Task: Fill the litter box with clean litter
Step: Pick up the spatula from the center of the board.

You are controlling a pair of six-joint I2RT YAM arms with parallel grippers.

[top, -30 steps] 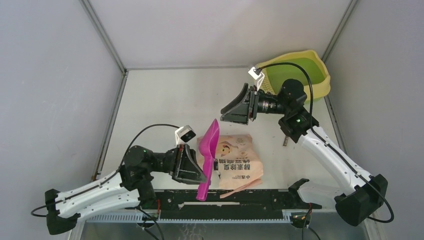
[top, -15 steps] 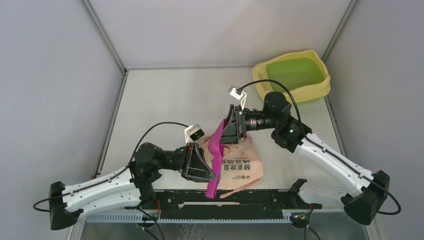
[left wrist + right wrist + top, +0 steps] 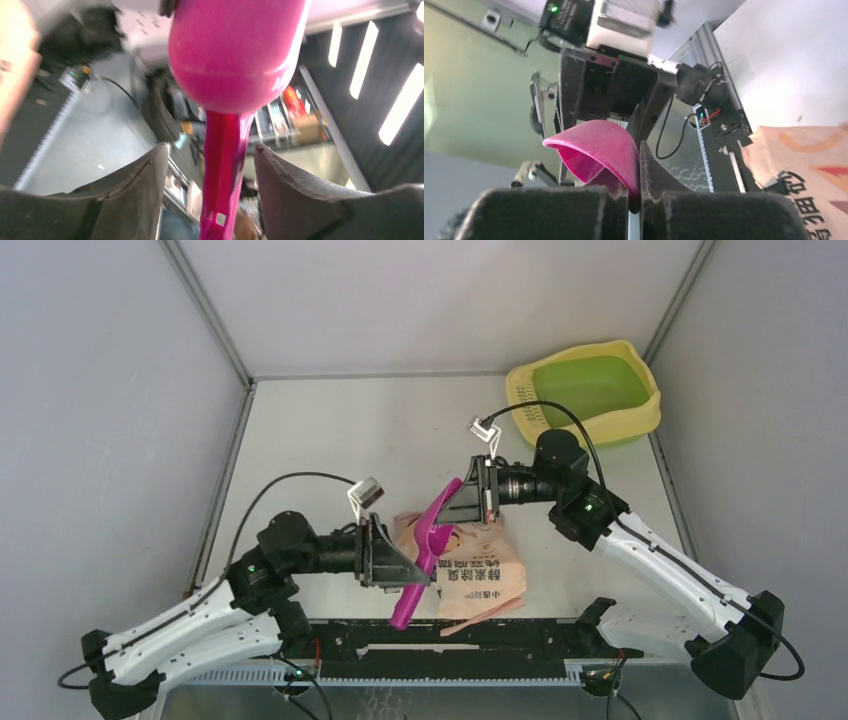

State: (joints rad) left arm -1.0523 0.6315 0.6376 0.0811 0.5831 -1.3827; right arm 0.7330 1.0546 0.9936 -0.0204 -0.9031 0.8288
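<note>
Since half a second ago my right gripper (image 3: 458,498) has clenched on the thin rim of the magenta scoop (image 3: 427,540). My left gripper (image 3: 404,572) has let go: its fingers stand parted either side of the handle, which seems to touch neither. The scoop's glossy, rounded plastic bowl tilts up over the crinkled peach bag (image 3: 482,575) on the table (image 3: 340,440). The litter box (image 3: 652,400), pale yellow rim and green basin, sits in the far right corner, well apart
</note>
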